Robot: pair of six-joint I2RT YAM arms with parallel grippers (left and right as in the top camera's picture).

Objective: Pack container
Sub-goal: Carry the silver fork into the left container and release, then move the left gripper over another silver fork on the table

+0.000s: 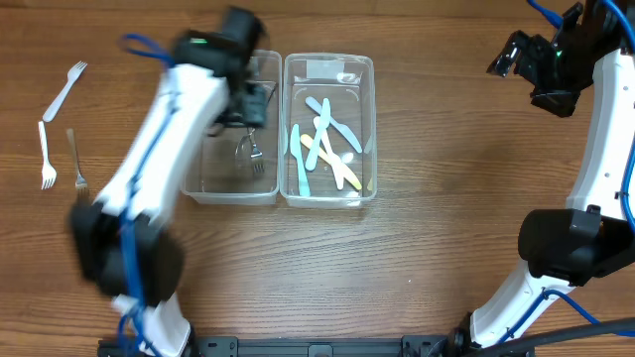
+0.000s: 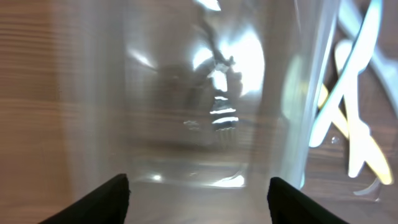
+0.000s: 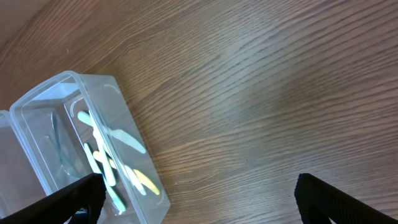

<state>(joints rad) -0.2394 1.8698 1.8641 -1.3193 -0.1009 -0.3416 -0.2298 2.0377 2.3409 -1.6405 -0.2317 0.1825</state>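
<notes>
Two clear plastic containers stand side by side. The left container (image 1: 198, 190) holds a metal fork (image 1: 256, 159), seen lying on its floor in the left wrist view as well (image 2: 221, 115). The right container (image 1: 327, 67) holds several pastel blue, yellow and white utensils (image 1: 327, 144). My left gripper (image 1: 250, 111) hangs over the left container, open (image 2: 199, 199), with nothing between its fingers and the fork below it. Far off at the back right, my right gripper (image 1: 526, 59) is open (image 3: 199, 202) over bare wood.
On the table left of the containers lie two white plastic forks (image 1: 64, 87) (image 1: 45, 154) and a metal fork (image 1: 75, 159). The right wrist view shows the right container (image 3: 118, 93) at its lower left.
</notes>
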